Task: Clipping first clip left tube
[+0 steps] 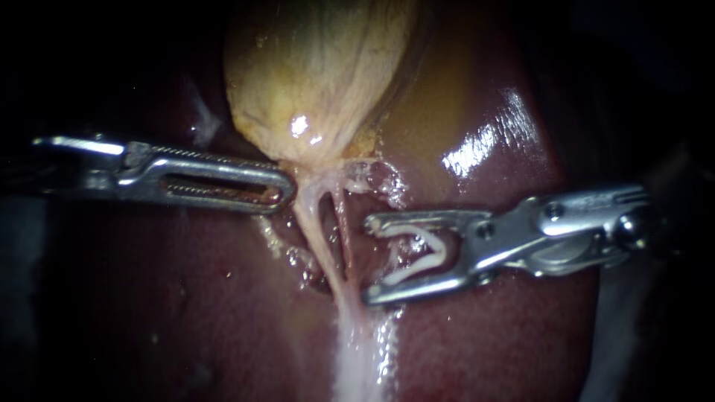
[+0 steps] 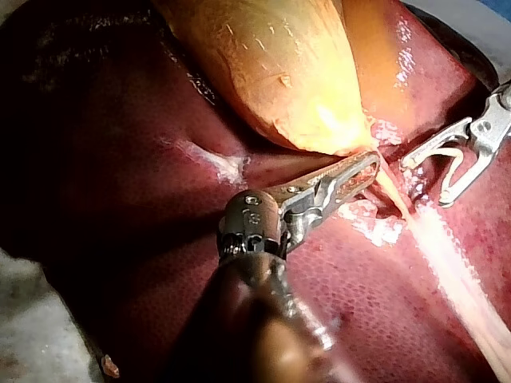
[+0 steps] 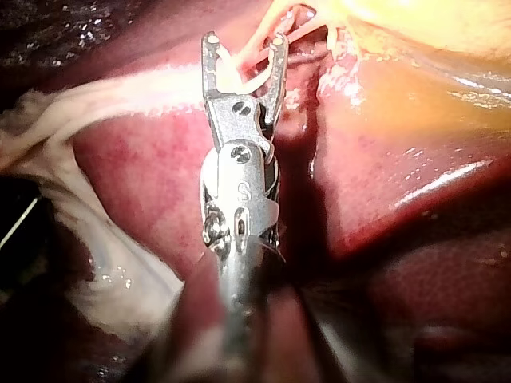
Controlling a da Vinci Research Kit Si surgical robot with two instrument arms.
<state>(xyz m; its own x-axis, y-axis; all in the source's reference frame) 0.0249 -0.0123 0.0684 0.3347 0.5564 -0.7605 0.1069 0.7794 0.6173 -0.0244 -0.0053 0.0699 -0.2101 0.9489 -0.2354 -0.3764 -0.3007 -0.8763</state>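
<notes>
Left tube (image 1: 311, 223), right instrument (image 1: 370, 260) just beside it, holding clip (image 1: 445, 254)

upper centre: gallbladder (image 1: 320, 74), mustard-yellow to tan, streaked with fine pale wrinkles. around it: liver (image 1: 186, 298), dark maroon, glossy white glints at upper right. centre: tubes (image 1: 313, 231), pale pink-cream, fading to a whitish band below. left instrument (image 1: 287, 190) and right instrument (image 1: 370, 259), silver-grey metal, fine ridged edging on the left one; clip (image 1: 445, 254), white, in the right one.
</notes>
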